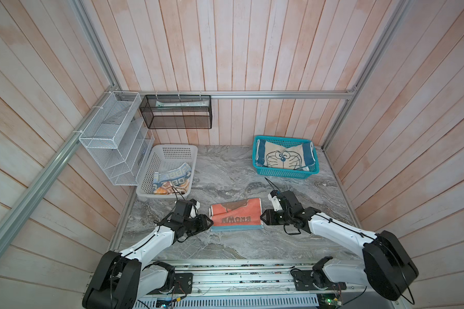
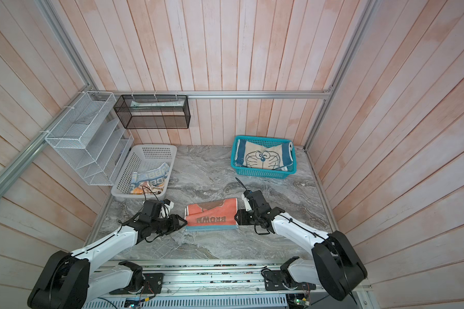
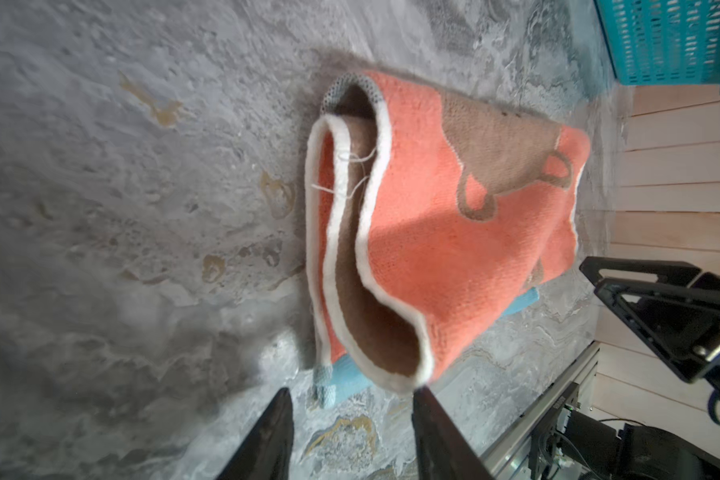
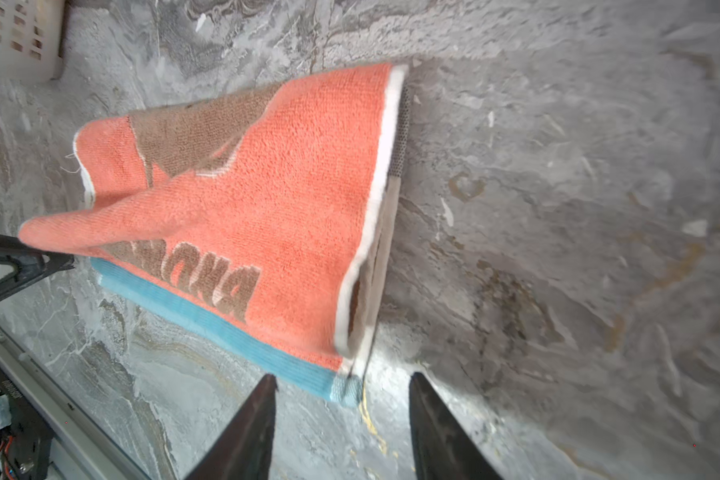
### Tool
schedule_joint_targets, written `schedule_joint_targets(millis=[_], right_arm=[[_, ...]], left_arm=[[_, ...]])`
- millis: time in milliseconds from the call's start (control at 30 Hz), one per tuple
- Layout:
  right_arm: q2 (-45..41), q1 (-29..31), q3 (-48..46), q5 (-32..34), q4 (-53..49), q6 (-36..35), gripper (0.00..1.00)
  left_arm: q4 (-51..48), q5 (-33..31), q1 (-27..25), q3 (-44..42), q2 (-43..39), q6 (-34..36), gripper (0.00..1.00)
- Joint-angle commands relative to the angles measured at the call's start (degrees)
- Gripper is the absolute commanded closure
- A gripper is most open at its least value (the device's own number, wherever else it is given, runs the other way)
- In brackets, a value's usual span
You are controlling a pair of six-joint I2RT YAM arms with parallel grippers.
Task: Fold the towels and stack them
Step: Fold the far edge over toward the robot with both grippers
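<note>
Jaws nearest: both sets parted, gripping nothing. Coral towel (image 1: 236,215) lies folded on desk (image 1: 233,174), squarely between them, long axis running jaw to jaw. You have left jaws at one short end, right jaws at other, equally near.

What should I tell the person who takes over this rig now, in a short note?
Left gripper: open, at the orange towel's left edge, holding nothing.
Right gripper: open, at its right edge, holding nothing.
Orange towel: on the table between them, folded once, left edge gaping.
Cartoon towel: lies in the teal basket.
Lettered towel: crumpled in the white basket.
Done: one towel in the teal basket, orange one folded once.
Left: finish and stack the orange towel, then fold the lettered one.
</note>
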Motion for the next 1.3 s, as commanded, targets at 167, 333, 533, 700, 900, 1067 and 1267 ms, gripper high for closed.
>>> schedule_joint_targets(millis=[167, 333, 533, 700, 900, 1067, 1267], right_arm=[[6.1, -0.2, 4.2, -4.0, 2.6, -2.2, 0.64], [6.3, -0.2, 3.9, -4.2, 2.2, -2.4, 0.85], [5.1, -0.2, 3.6, -3.7, 1.5, -2.1, 1.0], [3.1, -1.2, 6.9, -3.2, -1.6, -2.5, 1.0], [4.9, -6.2, 17.2, -5.6, -7.8, -5.6, 1.0], [11.8, -9.4, 27.4, -8.5, -12.1, -10.4, 1.0], [19.2, -11.1, 36.3, -11.4, -18.1, -13.3, 1.0]], left_arm=[[3.3, 0.2, 0.1, 2.4, -1.5, 1.8, 0.51], [4.7, 1.3, 0.1, 2.8, -0.5, 4.2, 0.51], [7.3, 5.2, 0.1, 3.0, 3.5, 4.4, 0.67], [3.2, 2.9, 0.6, 6.0, 1.8, 3.7, 1.0], [-4.1, 5.7, 5.1, 17.4, 5.7, 4.9, 1.0], [-7.4, 9.5, 7.0, 27.9, 14.0, 6.8, 1.0], [-8.6, 10.6, 7.6, 32.6, 18.6, 7.3, 1.0]])
